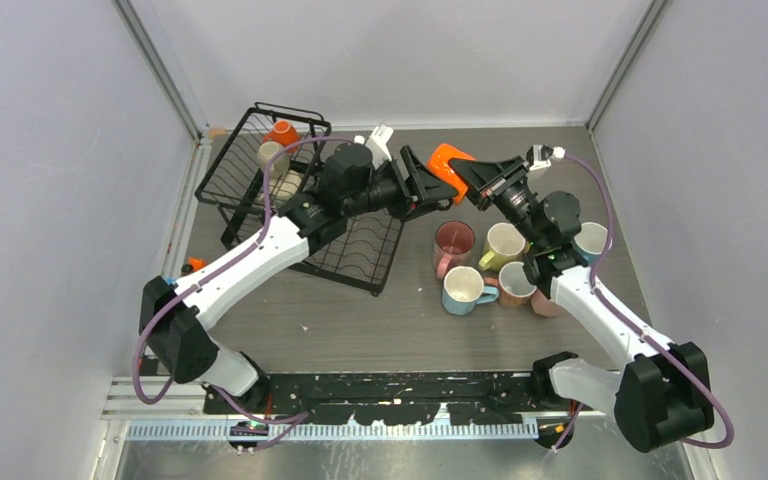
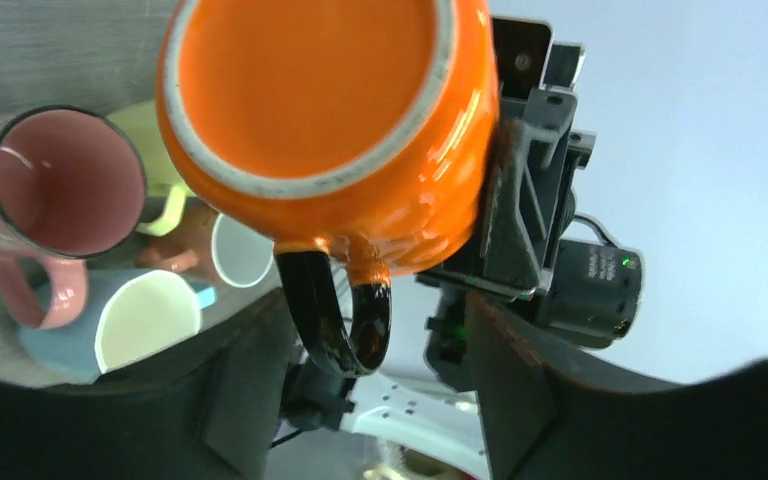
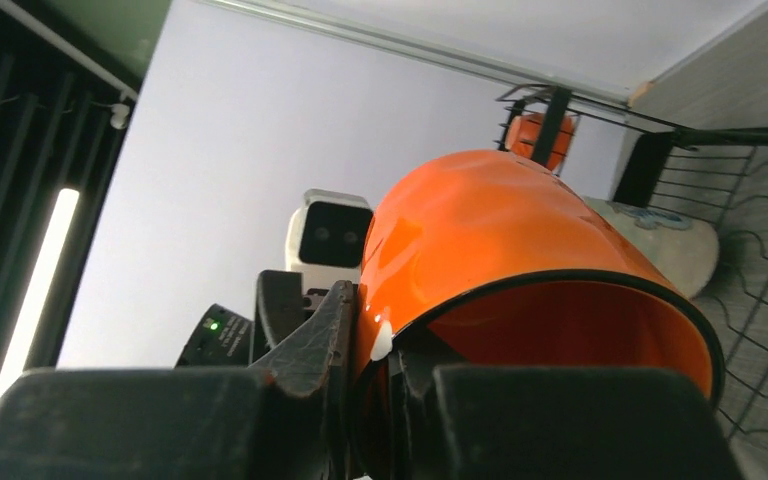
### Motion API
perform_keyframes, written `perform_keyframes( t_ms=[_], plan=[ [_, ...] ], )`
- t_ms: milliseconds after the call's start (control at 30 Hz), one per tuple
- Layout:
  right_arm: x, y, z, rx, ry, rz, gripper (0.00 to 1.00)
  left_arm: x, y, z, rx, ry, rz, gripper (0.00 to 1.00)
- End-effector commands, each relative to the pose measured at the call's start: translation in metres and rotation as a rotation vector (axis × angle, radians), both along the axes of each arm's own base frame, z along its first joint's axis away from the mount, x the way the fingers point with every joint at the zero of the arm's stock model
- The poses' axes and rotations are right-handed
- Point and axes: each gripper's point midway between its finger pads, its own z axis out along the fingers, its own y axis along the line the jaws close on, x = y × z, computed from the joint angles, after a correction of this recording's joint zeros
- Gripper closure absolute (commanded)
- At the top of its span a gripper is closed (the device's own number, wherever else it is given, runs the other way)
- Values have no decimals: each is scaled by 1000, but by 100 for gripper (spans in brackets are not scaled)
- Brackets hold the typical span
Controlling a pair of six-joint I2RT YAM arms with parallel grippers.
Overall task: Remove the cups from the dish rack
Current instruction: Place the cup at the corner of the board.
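Note:
An orange mug point(image 1: 449, 165) with a black handle hangs in the air between my two grippers, right of the dish rack point(image 1: 252, 168). My right gripper point(image 1: 476, 178) is shut on its rim, one finger inside and one outside, as the right wrist view point(image 3: 385, 372) shows on the mug point(image 3: 500, 230). My left gripper point(image 1: 422, 190) is open. In the left wrist view point(image 2: 370, 325) its fingers stand wide apart on either side of the mug's handle point(image 2: 335, 310), below the mug's base point(image 2: 310, 90). Another orange mug point(image 1: 282, 131) and a beige mug point(image 1: 272, 155) sit in the rack's basket.
Several mugs stand on the table right of the rack's flat tray point(image 1: 363, 252): pink point(image 1: 453, 243), yellow-green point(image 1: 502, 245), light blue point(image 1: 463, 290), brown point(image 1: 516, 284) and another light blue point(image 1: 590, 240). Grey walls enclose the table on three sides.

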Motion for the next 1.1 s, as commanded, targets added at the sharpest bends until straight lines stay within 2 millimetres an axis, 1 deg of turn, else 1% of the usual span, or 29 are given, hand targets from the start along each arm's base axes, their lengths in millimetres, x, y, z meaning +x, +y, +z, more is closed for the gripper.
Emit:
perform_keyframes(
  t_ms=[0, 100, 167, 233, 300, 400, 433, 567, 633, 700, 867, 1067],
  plan=[
    [-12, -9, 50, -7, -127, -63, 99, -10, 5, 20, -42, -90, -31, 26],
    [-8, -12, 48, -99, -84, -104, 99, -15, 8, 12, -17, -92, -42, 15],
    [-6, -16, 45, -160, -49, -138, 99, -19, 14, 11, 1, -106, -42, 8],
    [-5, -22, 41, -219, -13, -175, 99, -23, 20, 10, 30, -126, -46, 5],
    [-5, -27, 37, -277, 35, -202, 99, -28, 25, 10, 56, -157, -53, 4],
    [-6, -36, 20, -381, 136, -240, 99, -35, 34, 15, 86, -210, -68, 2],
    [-6, -40, 18, -410, 155, -258, 99, -39, 36, 16, 94, -227, -78, 1],
    [-17, -60, 4, -527, 234, -324, 99, -52, 41, 18, 143, -286, -120, 1],
    [-24, -72, -2, -588, 269, -361, 99, -59, 43, 21, 167, -315, -144, 1],
    [-30, -89, -8, -653, 311, -424, 99, -65, 45, 21, 198, -339, -168, 1],
    [-51, -123, -26, -791, 424, -527, 99, -76, 49, 18, 258, -376, -208, 0],
    [-65, -154, -51, -921, 568, -614, 100, -85, 48, 11, 280, -385, -248, 0]
  ],
)
